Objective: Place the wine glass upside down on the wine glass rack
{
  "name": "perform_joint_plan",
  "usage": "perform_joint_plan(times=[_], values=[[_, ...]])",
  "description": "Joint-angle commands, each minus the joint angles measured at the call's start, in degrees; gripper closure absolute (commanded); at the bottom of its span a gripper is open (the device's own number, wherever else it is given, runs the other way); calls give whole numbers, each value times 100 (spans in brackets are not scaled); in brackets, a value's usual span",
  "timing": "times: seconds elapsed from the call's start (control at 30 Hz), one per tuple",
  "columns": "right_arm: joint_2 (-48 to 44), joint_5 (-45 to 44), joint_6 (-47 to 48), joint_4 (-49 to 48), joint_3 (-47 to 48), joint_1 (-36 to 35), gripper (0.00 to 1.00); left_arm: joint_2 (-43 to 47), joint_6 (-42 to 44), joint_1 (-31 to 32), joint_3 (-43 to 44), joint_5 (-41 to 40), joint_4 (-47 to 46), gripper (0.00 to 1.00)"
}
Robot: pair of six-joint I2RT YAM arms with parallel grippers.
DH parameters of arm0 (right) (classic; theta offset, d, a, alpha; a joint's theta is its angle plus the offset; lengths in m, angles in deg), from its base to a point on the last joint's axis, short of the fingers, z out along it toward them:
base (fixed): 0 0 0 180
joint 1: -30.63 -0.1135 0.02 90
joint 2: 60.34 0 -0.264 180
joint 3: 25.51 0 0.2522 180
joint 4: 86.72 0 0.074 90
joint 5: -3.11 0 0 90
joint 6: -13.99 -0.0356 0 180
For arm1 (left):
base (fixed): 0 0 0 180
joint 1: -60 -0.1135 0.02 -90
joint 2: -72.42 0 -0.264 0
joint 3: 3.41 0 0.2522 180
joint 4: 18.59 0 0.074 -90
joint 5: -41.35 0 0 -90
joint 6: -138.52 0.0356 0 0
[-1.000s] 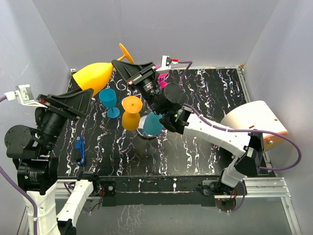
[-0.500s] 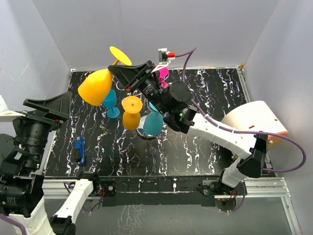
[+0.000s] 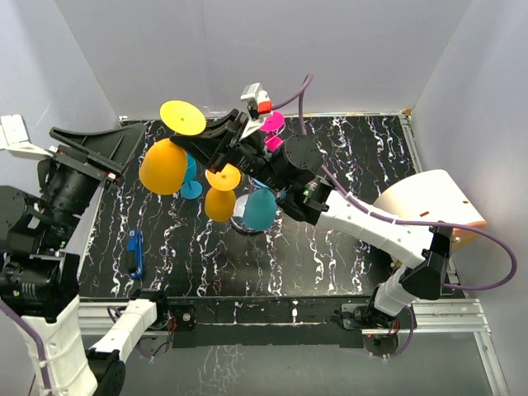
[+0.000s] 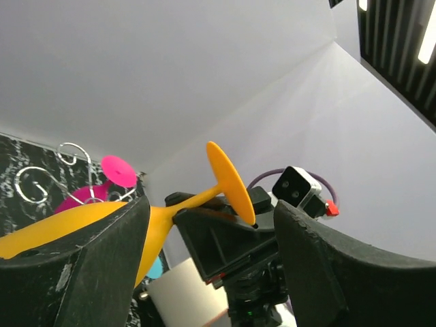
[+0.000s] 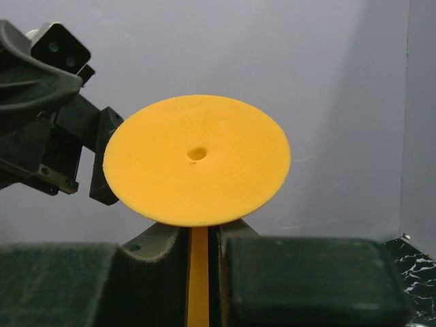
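The right claw (image 3: 193,142) is closed on the thin stem of the wine glass (image 3: 163,167), a large yellow-orange one, and holds it in the air above the back left part of the tabletop (image 3: 355,157). In the right wrist view the fingers (image 5: 293,279) pinch the stem just under the round foot, which faces that camera flat on. From overhead the wine glass is tilted, with the foot towards the back wall and the bowl lower and to the left. It lies left of the rack (image 3: 240,223), and nothing shows it touching the wire. The rack stands mid-tabletop on its shiny base, with a small orange glass (image 3: 220,198), a teal glass (image 3: 259,209), a blue glass (image 3: 189,183) and a pink glass (image 3: 271,123) around it. Whether each hangs from an arm I cannot tell. The left claw (image 3: 124,148) is raised at the left edge with its jaws wide apart and nothing between them. It points at the wine glass from just beside the bowl. A blue clip (image 3: 136,252) lies on the tabletop near the left arm, and a pale dome (image 3: 429,206) sits at the right edge.
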Motion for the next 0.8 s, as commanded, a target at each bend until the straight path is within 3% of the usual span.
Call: perform_joint_plan(times=[0.0, 0.17, 0.47, 0.77], values=[[18, 470, 745, -482, 89, 6, 100, -183, -698, 18, -92, 708, -639, 28], [96, 581, 1001, -546, 27, 6, 100, -95, -987, 18, -466, 733, -974, 28], [195, 782, 1347, -625, -84, 6, 100, -369, -1062, 16, -427, 1017, -793, 41], [379, 853, 1367, -588, -1, 6, 100, -626, -731, 18, -291, 1054, -49, 67]])
